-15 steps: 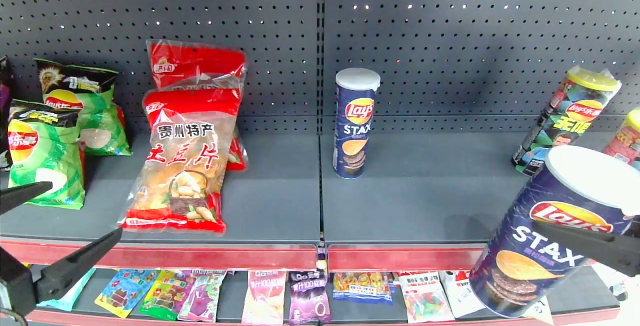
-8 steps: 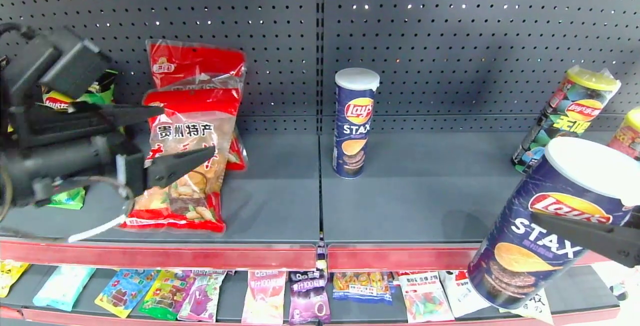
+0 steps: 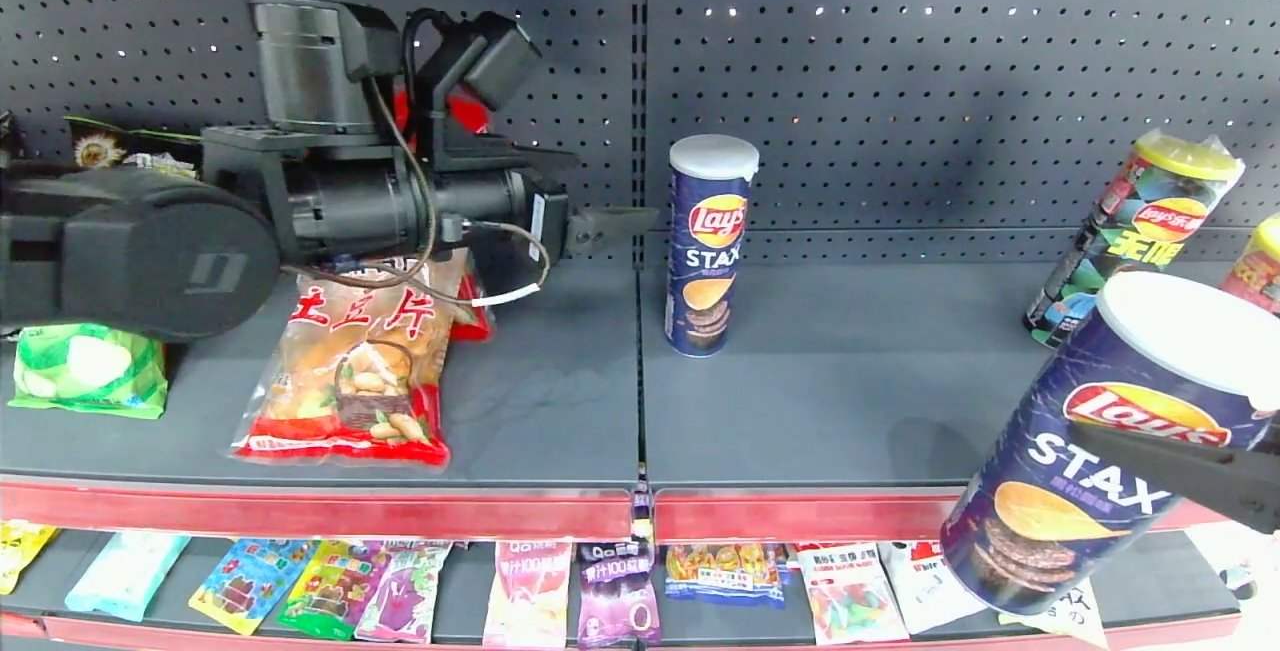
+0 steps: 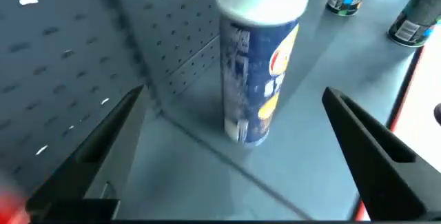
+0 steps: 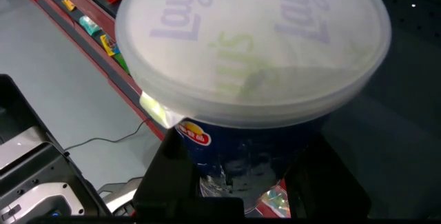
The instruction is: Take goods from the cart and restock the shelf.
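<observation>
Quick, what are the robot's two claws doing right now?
Left gripper: open, empty, near the standing chips can.
Right gripper: shut on the tilted chips can.

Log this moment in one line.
left gripper: open, pointed at standing can on shelf | right gripper: shut on held can, tilted, at shelf front | held can: not yet placed

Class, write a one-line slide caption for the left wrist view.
Open left gripper faces an upright blue chip can on the grey shelf.
</observation>
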Tool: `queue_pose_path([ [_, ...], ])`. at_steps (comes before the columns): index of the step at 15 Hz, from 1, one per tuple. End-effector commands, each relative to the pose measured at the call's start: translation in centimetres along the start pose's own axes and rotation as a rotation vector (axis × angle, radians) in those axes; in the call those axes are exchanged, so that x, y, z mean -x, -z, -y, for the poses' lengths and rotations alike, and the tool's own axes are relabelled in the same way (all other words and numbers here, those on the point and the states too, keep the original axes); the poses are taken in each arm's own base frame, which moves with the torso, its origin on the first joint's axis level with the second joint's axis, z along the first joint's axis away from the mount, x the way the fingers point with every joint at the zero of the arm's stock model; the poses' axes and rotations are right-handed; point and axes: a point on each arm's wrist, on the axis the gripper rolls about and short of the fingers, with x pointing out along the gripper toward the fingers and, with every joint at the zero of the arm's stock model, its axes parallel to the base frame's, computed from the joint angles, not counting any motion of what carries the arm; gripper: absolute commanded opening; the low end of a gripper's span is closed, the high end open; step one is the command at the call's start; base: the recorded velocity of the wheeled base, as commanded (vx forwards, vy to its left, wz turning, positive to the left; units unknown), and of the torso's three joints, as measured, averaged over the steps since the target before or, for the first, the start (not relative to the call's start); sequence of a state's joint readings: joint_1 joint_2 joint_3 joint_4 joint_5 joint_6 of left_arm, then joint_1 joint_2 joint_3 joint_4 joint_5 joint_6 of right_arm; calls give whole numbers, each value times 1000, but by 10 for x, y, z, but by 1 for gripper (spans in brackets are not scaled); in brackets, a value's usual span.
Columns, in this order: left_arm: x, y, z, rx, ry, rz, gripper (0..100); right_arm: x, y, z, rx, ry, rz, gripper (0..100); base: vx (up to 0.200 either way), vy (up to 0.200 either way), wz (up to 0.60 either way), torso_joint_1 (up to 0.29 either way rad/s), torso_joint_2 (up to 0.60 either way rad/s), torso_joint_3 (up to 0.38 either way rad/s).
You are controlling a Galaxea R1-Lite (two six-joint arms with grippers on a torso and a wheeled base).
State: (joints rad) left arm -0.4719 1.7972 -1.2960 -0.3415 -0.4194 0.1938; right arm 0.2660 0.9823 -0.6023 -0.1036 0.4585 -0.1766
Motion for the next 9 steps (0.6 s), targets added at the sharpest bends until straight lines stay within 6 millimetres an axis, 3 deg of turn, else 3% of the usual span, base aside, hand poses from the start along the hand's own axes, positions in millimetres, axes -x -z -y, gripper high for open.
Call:
queue_pose_path([
  [1, -28, 14, -5, 10, 18, -27, 100, 0, 0, 0, 2, -1, 2, 0, 0, 0, 0, 0, 0, 0],
  [9, -69, 13, -5, -8, 63, 9, 100, 0, 2, 0, -3, -2, -6, 0, 0, 0, 0, 0, 0, 0],
])
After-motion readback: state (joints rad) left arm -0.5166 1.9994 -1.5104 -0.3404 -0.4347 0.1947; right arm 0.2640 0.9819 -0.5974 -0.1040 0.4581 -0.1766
